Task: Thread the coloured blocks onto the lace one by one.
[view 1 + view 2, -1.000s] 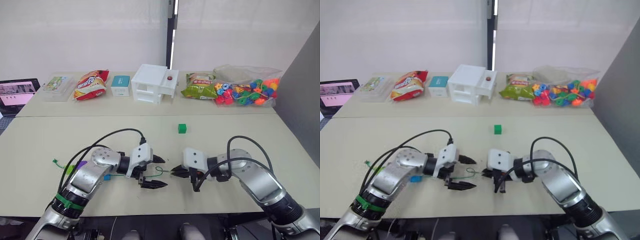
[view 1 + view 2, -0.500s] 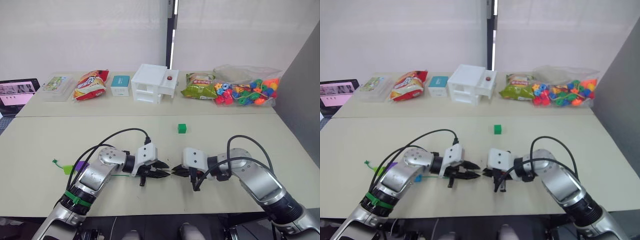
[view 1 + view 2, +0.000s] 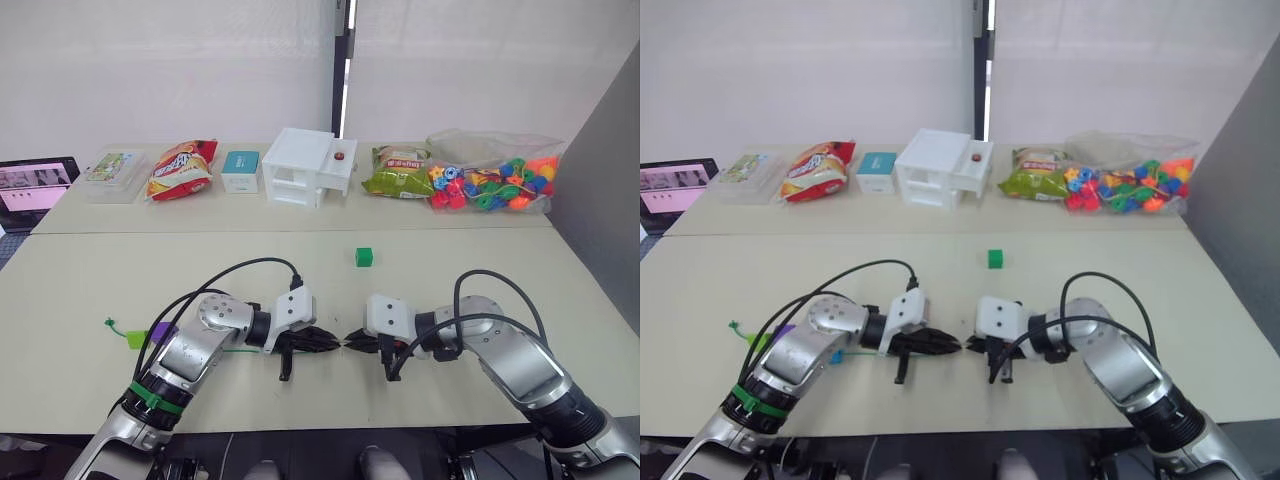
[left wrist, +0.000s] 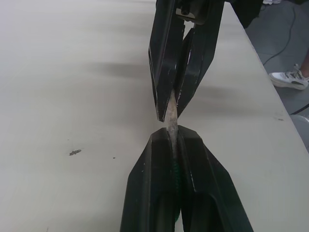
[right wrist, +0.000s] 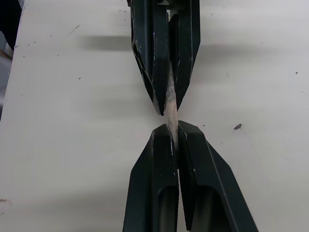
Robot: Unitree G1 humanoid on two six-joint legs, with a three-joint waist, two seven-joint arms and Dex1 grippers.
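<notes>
The lace's stiff greyish tip (image 4: 171, 121) spans the small gap between my two grippers, low over the near table. My left gripper (image 3: 333, 343) is shut on one end of the tip, with green cord (image 4: 174, 170) showing between its fingers. Facing it tip to tip, my right gripper (image 3: 351, 342) is shut on the other end (image 5: 169, 113). The cord runs left under my left arm to its knotted end (image 3: 110, 323). On the cord near that end sit a lime green block (image 3: 135, 339) and a purple block (image 3: 163, 330). A blue block (image 3: 833, 356) peeks out beside my left forearm. A dark green block (image 3: 364, 257) lies loose farther back.
On the back table stand a white box (image 3: 305, 166), two snack bags (image 3: 180, 168) (image 3: 397, 172), a small teal box (image 3: 241, 170) and a clear bag of mixed bright beads (image 3: 495, 182). An open laptop stands at the far left.
My left gripper has closed from wide open onto the lace's tip. The right gripper has kept its place and grip.
</notes>
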